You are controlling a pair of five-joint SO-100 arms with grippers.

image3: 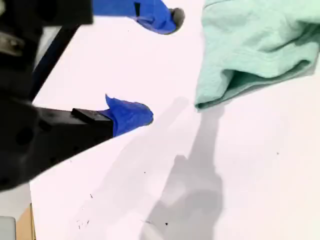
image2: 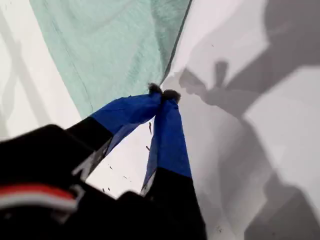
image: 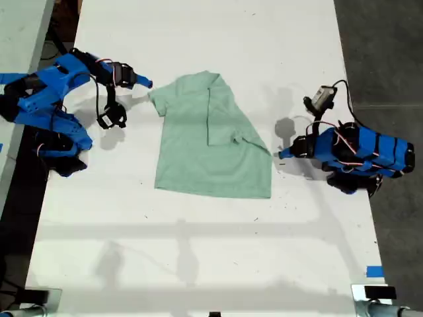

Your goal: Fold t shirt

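- While the t shirt (image: pixel 211 142) lies flat on the white table (image: pixel 198 251), near its middle in the exterior view, one sleeve side is folded over the body, leaving a slanted edge toward the exterior view's right
- My first gripper (image2: pixel 162 94) has its blue tips pressed together with nothing between them; they sit just off the shirt's corner, cloth (image2: pixel 115 45) spread beyond them
- That matches the arm at the exterior view's right, whose gripper (image: pixel 283 154) points at the shirt's corner, close beside it (whether it touches the fabric I cannot tell)
- My second gripper (image3: pixel 162 67) is spread wide, one blue tip well apart from the other, bare table between them
- Rumpled mint cloth (image3: pixel 255 45) with a rolled hem lies just beside those tips, not between them
- In the exterior view this is the arm at the left, its gripper (image: pixel 144 83) near the shirt's sleeve
- A strip of blue tape (image: pixel 374 271) is stuck near the table's edge at the exterior view's lower right
- Dark shadows of both arms fall across the tabletop
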